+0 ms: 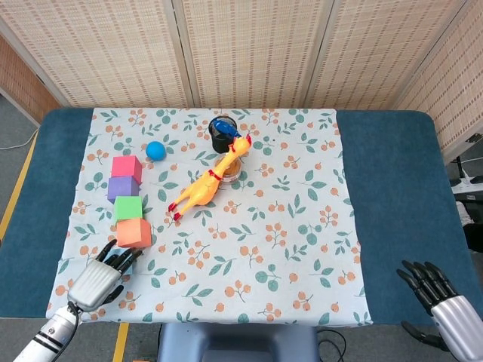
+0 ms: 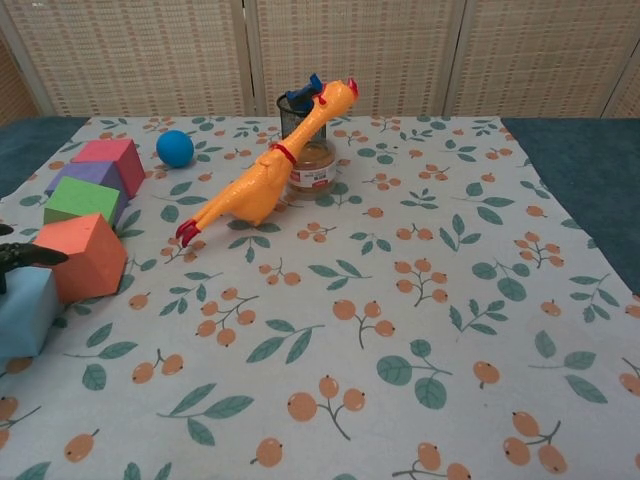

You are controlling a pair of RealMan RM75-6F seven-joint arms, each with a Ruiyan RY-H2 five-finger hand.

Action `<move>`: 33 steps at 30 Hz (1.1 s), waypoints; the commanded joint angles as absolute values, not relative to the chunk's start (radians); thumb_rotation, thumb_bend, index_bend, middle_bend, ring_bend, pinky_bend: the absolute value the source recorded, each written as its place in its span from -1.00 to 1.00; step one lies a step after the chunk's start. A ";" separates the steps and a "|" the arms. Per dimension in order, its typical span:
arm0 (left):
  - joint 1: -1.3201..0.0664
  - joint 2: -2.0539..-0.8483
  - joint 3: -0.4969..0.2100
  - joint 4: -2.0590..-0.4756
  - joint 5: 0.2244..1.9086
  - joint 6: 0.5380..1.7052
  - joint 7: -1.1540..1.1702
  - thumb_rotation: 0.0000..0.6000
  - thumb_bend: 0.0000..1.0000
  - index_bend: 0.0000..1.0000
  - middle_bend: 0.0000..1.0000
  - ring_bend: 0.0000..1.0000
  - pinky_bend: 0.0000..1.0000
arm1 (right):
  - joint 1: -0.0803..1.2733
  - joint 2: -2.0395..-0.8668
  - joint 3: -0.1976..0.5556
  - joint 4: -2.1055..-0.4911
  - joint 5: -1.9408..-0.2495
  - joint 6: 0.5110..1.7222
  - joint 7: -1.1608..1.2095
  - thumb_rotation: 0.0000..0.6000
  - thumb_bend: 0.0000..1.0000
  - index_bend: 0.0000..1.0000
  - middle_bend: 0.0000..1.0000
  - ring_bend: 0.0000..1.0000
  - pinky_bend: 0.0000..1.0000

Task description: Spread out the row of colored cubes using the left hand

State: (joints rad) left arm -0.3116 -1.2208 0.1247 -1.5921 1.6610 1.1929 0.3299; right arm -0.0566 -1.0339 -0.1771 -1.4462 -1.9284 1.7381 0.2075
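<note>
The row of coloured foam cubes is lying along the left edge of the floral tablecloth (image 1: 287, 219): the pink cube (image 1: 126, 167) farthest from the robot, then the purple cube (image 1: 122, 187), the green cube (image 1: 129, 207) and the orange cube (image 1: 133, 232), all sitting close together. The light blue cube (image 2: 22, 312) at the near end is sitting close to the orange one, no gap showing between them in the chest view.

The left hand (image 1: 96, 280) is covering this blue cube from above, its dark fingers (image 1: 117, 260) pointing toward the orange cube; whether it is actually grasping the cube or just lying over it, I cannot tell. The step in hand looks like separating the nearest cube from the row.

Judging from the layout, the next move is calling for the hand to let go of the blue cube and reach the orange one, nudging it clear of the green without knocking the neighbours.

The right hand (image 1: 441, 302) is hanging off the near right corner of the blue table (image 1: 392, 188), fingers spread, holding nothing. The yellow rubber chicken (image 1: 207, 186), small blue ball (image 1: 155, 149) and black mesh cup (image 1: 222, 134) are standing well apart from the row.
</note>
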 commanded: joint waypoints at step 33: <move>-0.310 -1.197 0.100 -1.524 1.540 1.123 0.140 1.00 -0.30 -1.00 -1.00 -1.00 -0.97 | -0.053 -1.034 -0.181 -1.450 -1.924 1.719 0.196 1.00 -0.78 -1.00 -1.00 -1.00 -1.00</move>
State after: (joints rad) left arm -0.3032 -1.1995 0.1015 -1.5178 1.5492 1.1335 0.1374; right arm -0.0528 -1.0337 -0.1813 -1.4499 -1.9239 1.7191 0.1960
